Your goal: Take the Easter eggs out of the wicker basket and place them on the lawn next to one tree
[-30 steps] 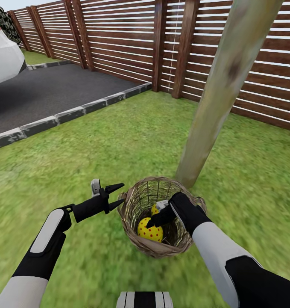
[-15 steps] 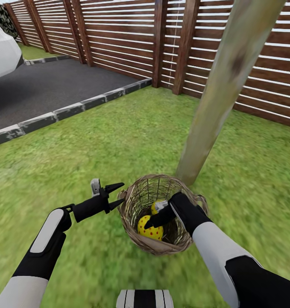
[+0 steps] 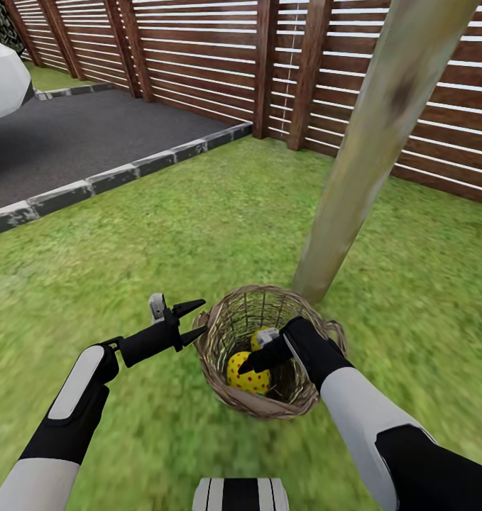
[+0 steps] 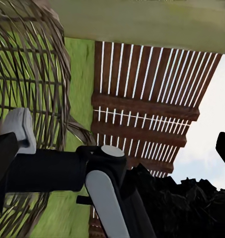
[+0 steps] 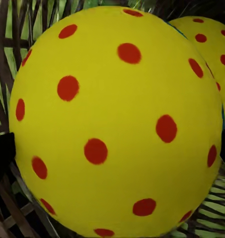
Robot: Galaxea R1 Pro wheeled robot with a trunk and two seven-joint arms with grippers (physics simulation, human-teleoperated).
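Note:
The wicker basket [image 3: 230, 394] stands on the lawn [image 3: 198, 227] at the foot of the tree [image 3: 361, 156]. Two yellow, red-dotted Easter eggs lie in it: one at the front [image 3: 249, 380], one behind [image 3: 262, 336]; a third is hidden. My right gripper [image 3: 258, 358] reaches down inside the basket, open, with its fingers on either side of the front egg [image 5: 117, 124]; the other egg [image 5: 211, 44] lies just beyond. My left gripper [image 3: 189, 321] hangs open just outside the basket's left rim, empty. The left wrist view looks past the basket's weave [image 4: 28, 74] at my right arm.
The brown slatted fence [image 3: 212, 64] runs behind the tree. A dark asphalt driveway [image 3: 70, 142] with a grey stone kerb [image 3: 120, 174] lies at the far left, with part of a white car [image 3: 3, 85] on it. Grass stretches all around the basket.
The whole picture has shifted a little, so the camera moved. My right gripper stays in the basket at the front egg; my left gripper holds its place beside the rim.

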